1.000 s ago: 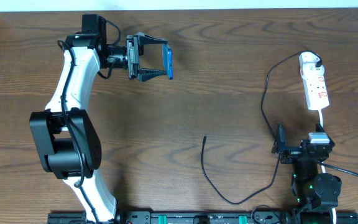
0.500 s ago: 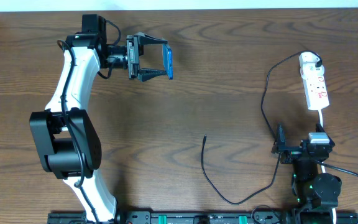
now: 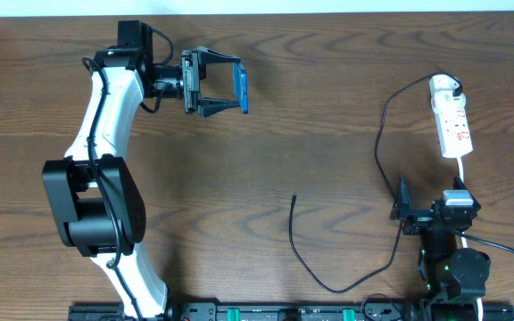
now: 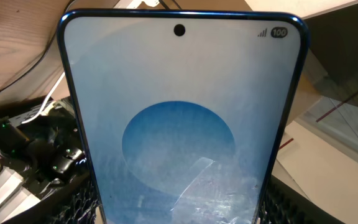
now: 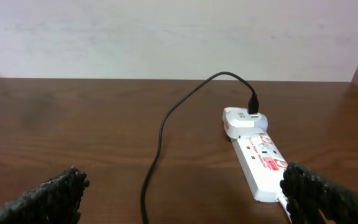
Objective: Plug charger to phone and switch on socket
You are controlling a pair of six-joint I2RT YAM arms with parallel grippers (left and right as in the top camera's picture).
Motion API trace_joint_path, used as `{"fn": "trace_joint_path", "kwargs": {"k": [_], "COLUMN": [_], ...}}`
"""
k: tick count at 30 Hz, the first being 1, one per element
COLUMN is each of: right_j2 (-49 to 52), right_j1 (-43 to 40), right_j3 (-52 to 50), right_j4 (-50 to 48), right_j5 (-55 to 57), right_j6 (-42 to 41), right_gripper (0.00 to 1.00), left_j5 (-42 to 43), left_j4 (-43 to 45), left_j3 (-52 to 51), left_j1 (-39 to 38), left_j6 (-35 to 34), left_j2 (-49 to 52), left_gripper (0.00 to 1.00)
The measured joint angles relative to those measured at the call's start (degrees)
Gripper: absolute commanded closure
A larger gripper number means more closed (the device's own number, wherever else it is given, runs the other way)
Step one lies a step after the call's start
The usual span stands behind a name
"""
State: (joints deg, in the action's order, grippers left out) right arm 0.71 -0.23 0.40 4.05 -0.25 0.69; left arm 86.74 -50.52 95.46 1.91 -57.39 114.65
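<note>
Pinching the phone on edge, above the back middle of the surface: left gripper. Right gripper: spread, empty, near the socket. Charger tip: mid-surface, well apart from the phone. Likely risks: the limp cable twists and the tip misses the port; the phone slips under the push.

Dark wood-grain counter carries white socket at far right, white plug at its far end. Black charger loops from plug toward centre, free tip on bare wood.
</note>
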Motion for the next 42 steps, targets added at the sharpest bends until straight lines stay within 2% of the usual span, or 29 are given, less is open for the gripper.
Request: {"fn": "trace_joint_path", "kwargs": {"k": [13,27,33,42], "right_j2": [0.0,0.0,0.0,0.0], "right_j1": [0.0,0.0,0.0,0.0], "right_j3": [0.0,0.0,0.0,0.0], "right_j4": [0.0,0.0,0.0,0.0], "right_j5": [0.0,0.0,0.0,0.0], "right_j6": [0.0,0.0,0.0,0.0], "right_gripper": [0.01,0.01,0.01,0.01], "left_j5": [0.0,-0.6,-5.6,-16.0], "left_j4": [0.0,0.0,0.0,0.0], "left_j3": [0.0,0.0,0.0,0.0], "left_j1": [0.0,0.0,0.0,0.0], "left_j6": [-4.2,-4.3,-3.8,1.3], "left_j2": [0.0,0.0,0.0,0.0], "left_gripper": [0.93,0.93,0.93,0.93]}}
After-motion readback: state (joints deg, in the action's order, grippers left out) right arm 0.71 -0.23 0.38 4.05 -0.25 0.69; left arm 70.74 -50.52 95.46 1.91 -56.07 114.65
